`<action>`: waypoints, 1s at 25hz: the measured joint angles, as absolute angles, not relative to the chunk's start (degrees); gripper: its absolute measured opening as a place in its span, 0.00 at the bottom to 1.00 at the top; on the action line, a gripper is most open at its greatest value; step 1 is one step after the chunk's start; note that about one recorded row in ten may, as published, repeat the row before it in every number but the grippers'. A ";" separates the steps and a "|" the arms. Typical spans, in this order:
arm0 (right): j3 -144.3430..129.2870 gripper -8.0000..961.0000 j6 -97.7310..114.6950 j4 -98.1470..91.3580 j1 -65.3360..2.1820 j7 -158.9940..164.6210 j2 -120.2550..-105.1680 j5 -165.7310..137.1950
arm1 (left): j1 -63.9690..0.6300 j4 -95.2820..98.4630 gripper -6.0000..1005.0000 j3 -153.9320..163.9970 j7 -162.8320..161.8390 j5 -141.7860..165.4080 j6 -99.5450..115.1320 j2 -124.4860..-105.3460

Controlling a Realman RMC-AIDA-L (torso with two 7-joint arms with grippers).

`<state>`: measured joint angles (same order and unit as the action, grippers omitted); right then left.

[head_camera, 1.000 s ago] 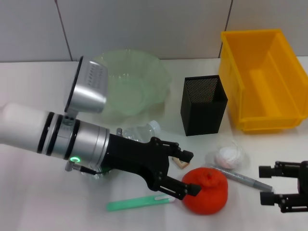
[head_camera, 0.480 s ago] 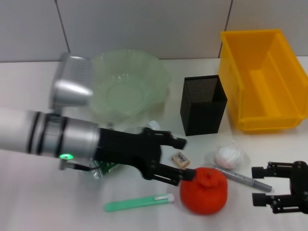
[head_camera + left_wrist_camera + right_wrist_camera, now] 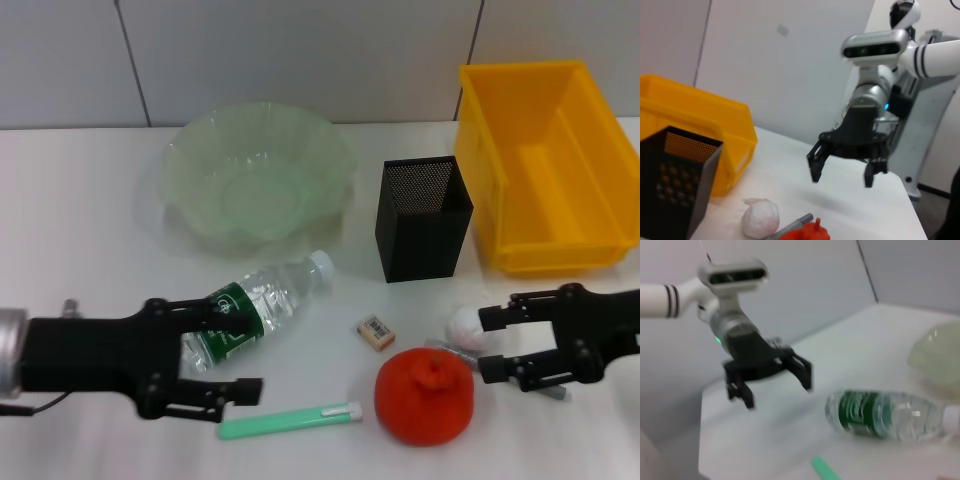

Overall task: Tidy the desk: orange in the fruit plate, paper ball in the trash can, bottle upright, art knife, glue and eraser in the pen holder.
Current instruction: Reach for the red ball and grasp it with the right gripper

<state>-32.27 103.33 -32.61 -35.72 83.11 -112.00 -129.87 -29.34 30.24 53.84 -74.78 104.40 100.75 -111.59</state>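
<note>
Orange (image 3: 424, 394) sits on the desk (image 3: 80, 220) near my edge, between both grippers, eraser (image 3: 375, 332) just behind it. My right gripper (image 3: 487, 345) hovers beside it, jaws spread, empty; left gripper (image 3: 236, 348) spread too, by the lying bottle (image 3: 256, 307). Orange looks firm, rounded, likely to roll: grip across its widest middle.

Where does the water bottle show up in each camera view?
Head view: the bottle lies on its side on the desk, front of the fruit plate.
Left wrist view: not in it.
Right wrist view: bottle lying down, near the left gripper.
Shared landmark: the fruit plate appears in head and right wrist views.
</note>
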 joint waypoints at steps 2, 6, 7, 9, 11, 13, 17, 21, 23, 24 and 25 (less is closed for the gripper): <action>-34.13 0.81 102.48 -32.93 -37.77 85.47 -111.97 -131.29 | -28.36 30.23 0.86 52.99 -73.69 104.42 101.49 -111.34; -39.97 0.81 101.96 -35.26 -40.63 89.49 -112.44 -131.70 | -26.70 30.03 0.86 52.76 -71.85 104.97 101.91 -111.24; -41.62 0.81 101.81 -36.39 -41.04 90.48 -112.82 -131.72 | -26.64 30.01 0.86 52.92 -71.83 105.24 102.01 -111.24; -43.85 0.81 101.49 -38.07 -41.31 91.48 -113.45 -131.76 | -26.64 30.01 0.86 52.92 -71.83 105.24 102.01 -111.24; -45.54 0.81 101.07 -39.08 -41.43 91.93 -113.96 -131.79 | -26.64 30.01 0.86 52.92 -71.83 105.24 102.01 -111.24; -46.98 0.81 100.23 -39.39 -41.52 91.99 -114.35 -131.79 | -26.57 29.81 0.86 53.07 -71.94 106.49 102.61 -111.42; -49.53 0.81 97.25 -39.70 -41.60 91.62 -115.17 -131.80 | -26.46 29.75 0.86 53.09 -72.14 106.75 102.81 -111.73; -50.67 0.81 95.49 -39.99 -41.79 90.89 -115.87 -131.79 | -26.45 29.75 0.86 53.05 -72.29 106.78 102.83 -111.73; -51.13 0.81 94.44 -40.03 -41.86 90.46 -116.15 -131.80 | -26.45 29.75 0.86 53.01 -72.31 106.80 102.84 -111.72; -51.34 0.81 94.00 -40.03 -41.90 90.26 -116.32 -131.79 | -26.47 29.75 0.86 53.01 -72.31 106.82 102.84 -111.72; -51.63 0.81 93.60 -40.05 -41.96 90.12 -116.47 -131.80 | -26.52 29.76 0.86 53.03 -72.31 106.83 102.84 -111.72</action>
<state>-51.63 93.60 -40.05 -41.96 90.12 -116.47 -131.80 -26.52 29.76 53.03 -72.31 106.83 102.84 -111.72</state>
